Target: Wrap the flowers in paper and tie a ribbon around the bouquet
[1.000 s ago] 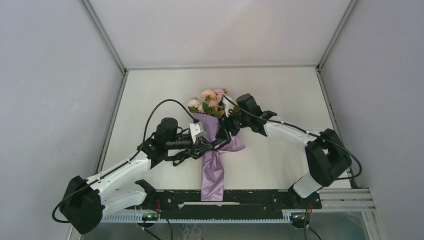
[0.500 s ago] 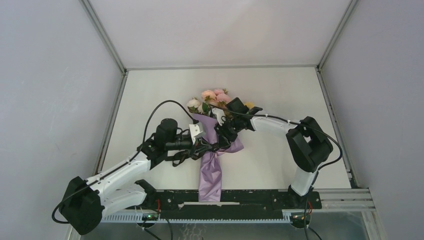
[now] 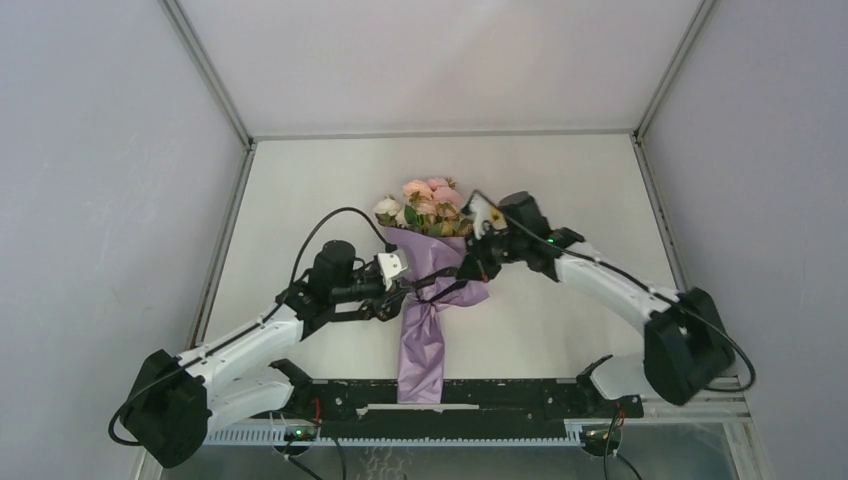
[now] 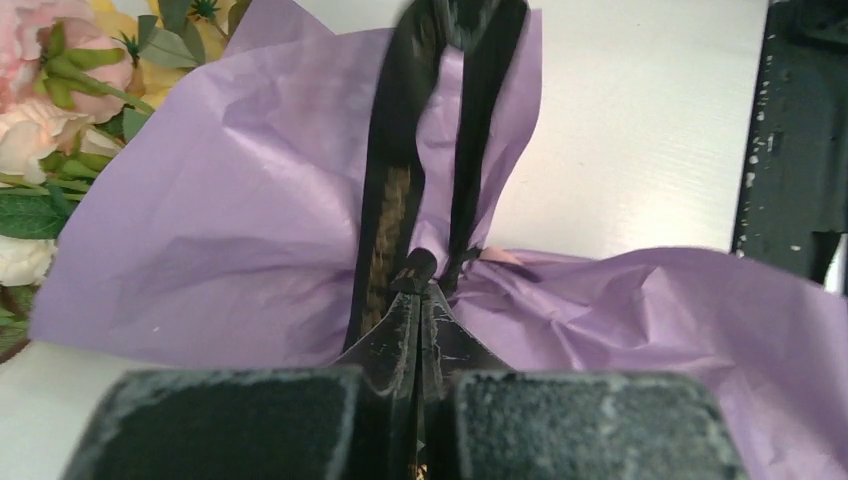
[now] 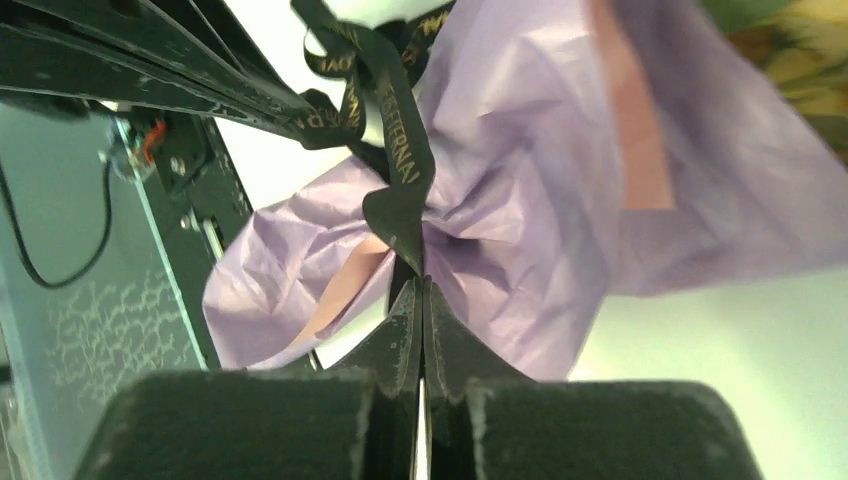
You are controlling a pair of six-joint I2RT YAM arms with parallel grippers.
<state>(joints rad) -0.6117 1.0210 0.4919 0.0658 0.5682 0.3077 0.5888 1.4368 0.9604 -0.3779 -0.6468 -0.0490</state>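
Note:
The bouquet lies mid-table: pink, white and yellow flowers (image 3: pixel 425 203) at the far end of a lilac paper (image 3: pixel 424 335) cone pinched in at its waist. A black ribbon (image 3: pixel 440 284) with gold lettering runs round that waist. My left gripper (image 3: pixel 404 291) is just left of the waist, shut on one ribbon end (image 4: pixel 418 268); two strands (image 4: pixel 392 160) rise over the paper (image 4: pixel 240 210). My right gripper (image 3: pixel 470 268) is just right of the waist, shut on a loop of the ribbon in front of the paper (image 5: pixel 520 150). The stems are hidden inside the paper.
A black rail (image 3: pixel 500 396) runs along the near edge by the arm bases. Grey enclosure walls and a metal frame (image 3: pixel 225 250) border the white table (image 3: pixel 570 180). The cone's tail (image 3: pixel 420 378) reaches the rail.
My right gripper has shut on the ribbon at the waist and its arm has swung out to the right. The left gripper stays shut and has shifted slightly.

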